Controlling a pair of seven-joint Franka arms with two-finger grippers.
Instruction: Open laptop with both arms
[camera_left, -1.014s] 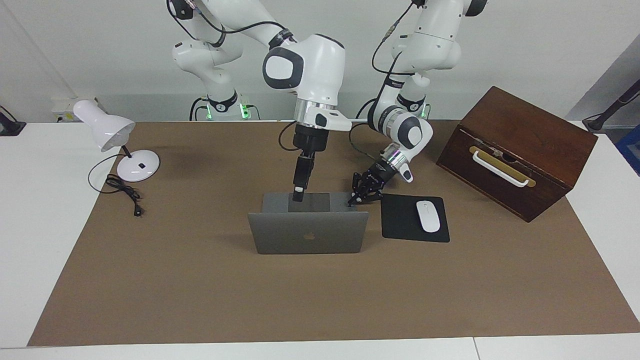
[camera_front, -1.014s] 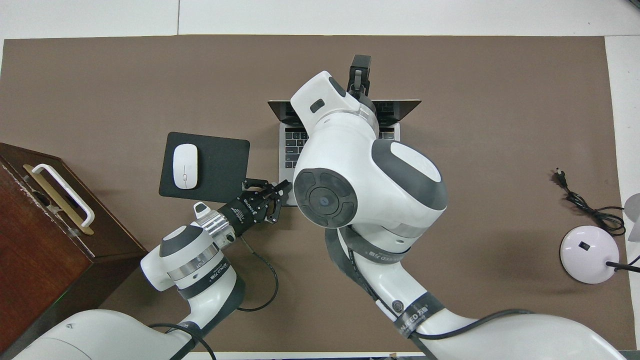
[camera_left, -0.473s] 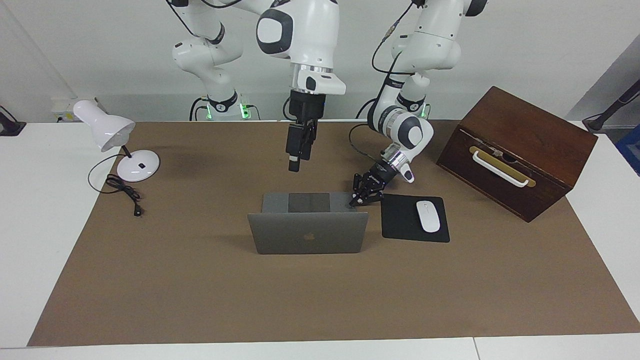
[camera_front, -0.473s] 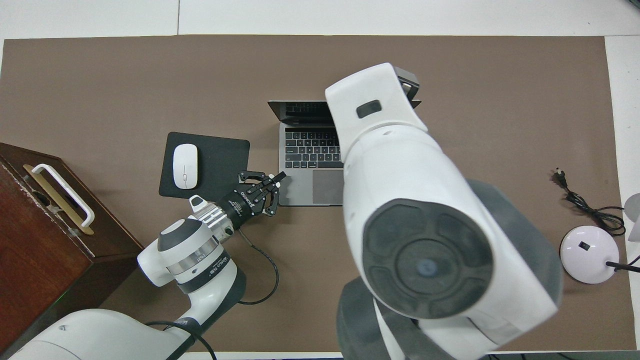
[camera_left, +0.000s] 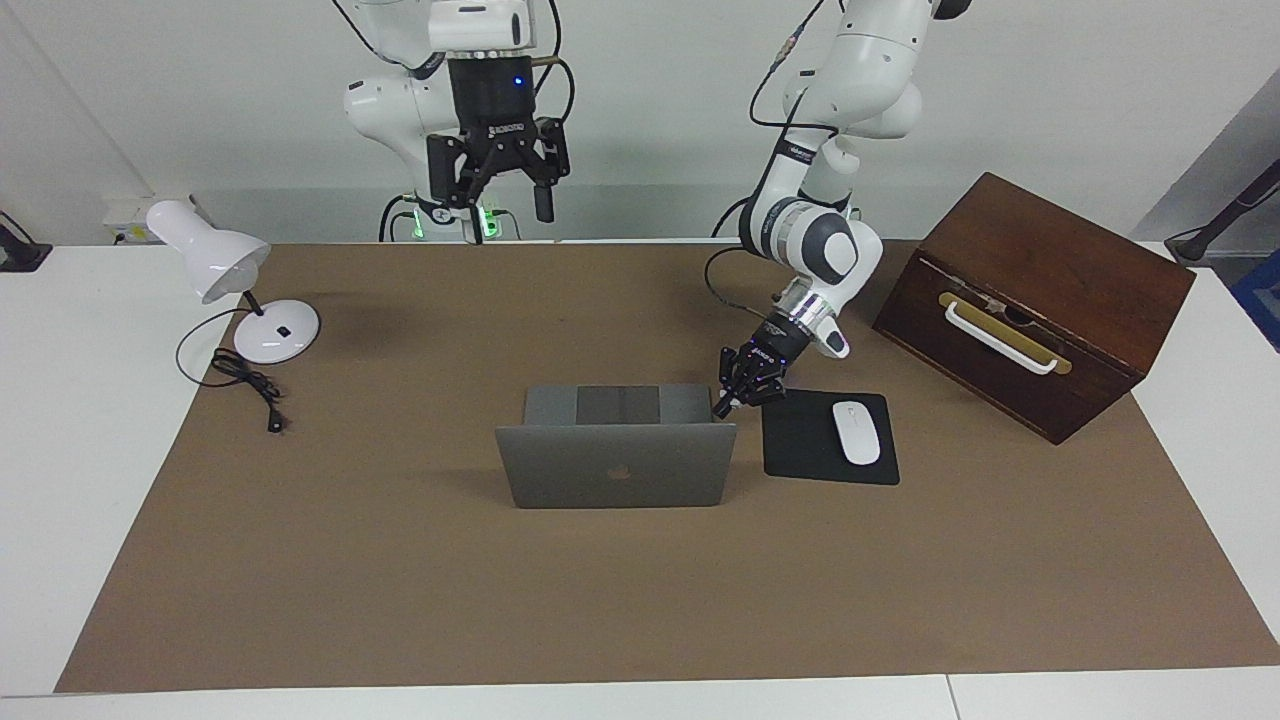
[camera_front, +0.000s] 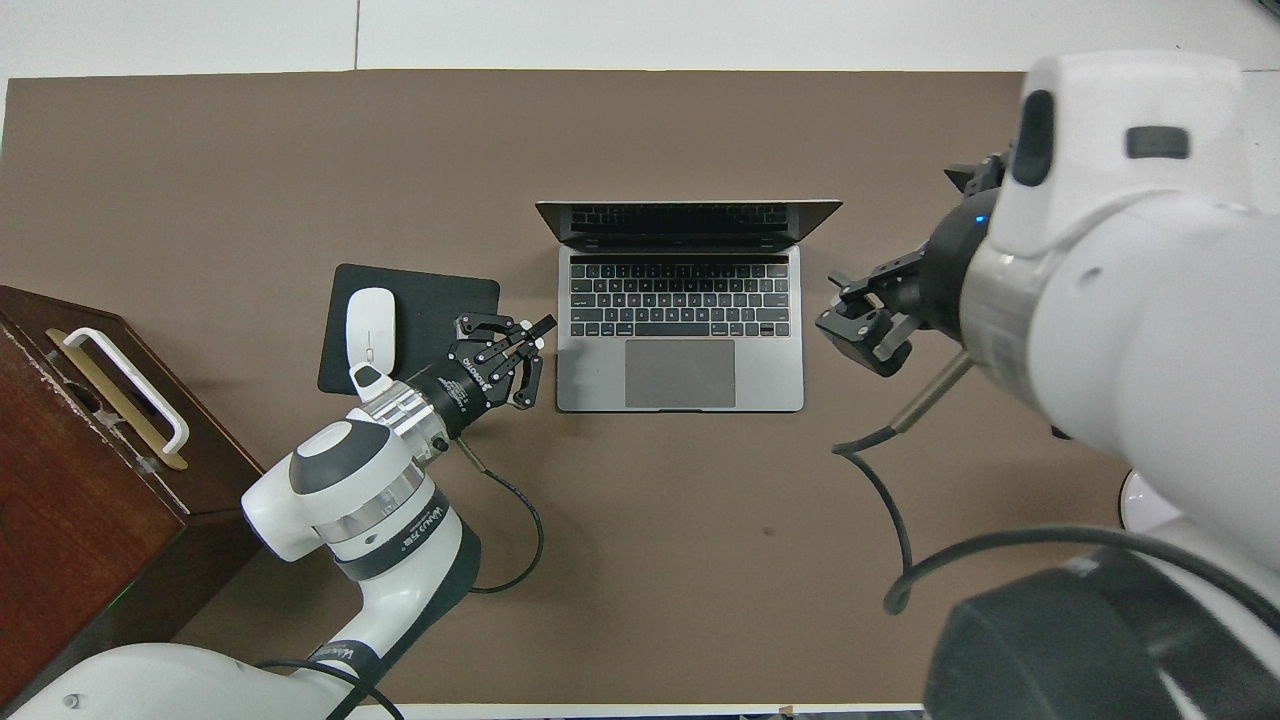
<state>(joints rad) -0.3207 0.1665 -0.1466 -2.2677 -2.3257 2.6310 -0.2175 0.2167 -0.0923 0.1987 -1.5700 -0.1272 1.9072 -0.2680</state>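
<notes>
The silver-grey laptop (camera_left: 615, 465) (camera_front: 600, 380) stands open in the middle of the brown mat, lid upright and dark keys showing from overhead. My left gripper (camera_left: 718, 408) (camera_front: 541, 328) is shut, with its tip low at the base's side edge beside the mouse pad. Whether it touches the base I cannot tell. My right gripper (camera_left: 490, 200) (camera_front: 915, 262) hangs high above the mat by the laptop's right side, fingers spread open and holding nothing.
A black mouse pad (camera_left: 795, 440) (camera_front: 450, 300) with a white mouse (camera_left: 857, 432) (camera_front: 370, 330) lies beside the laptop. A brown wooden box (camera_left: 1040, 290) (camera_front: 60, 460) stands at the left arm's end. A white desk lamp (camera_left: 210, 260) and its cable (camera_left: 245, 385) are at the right arm's end.
The right arm rose from over the laptop's keyboard and swung out to the right, its gripper turning. The left gripper slid a little along the base's side edge, away from the robots.
</notes>
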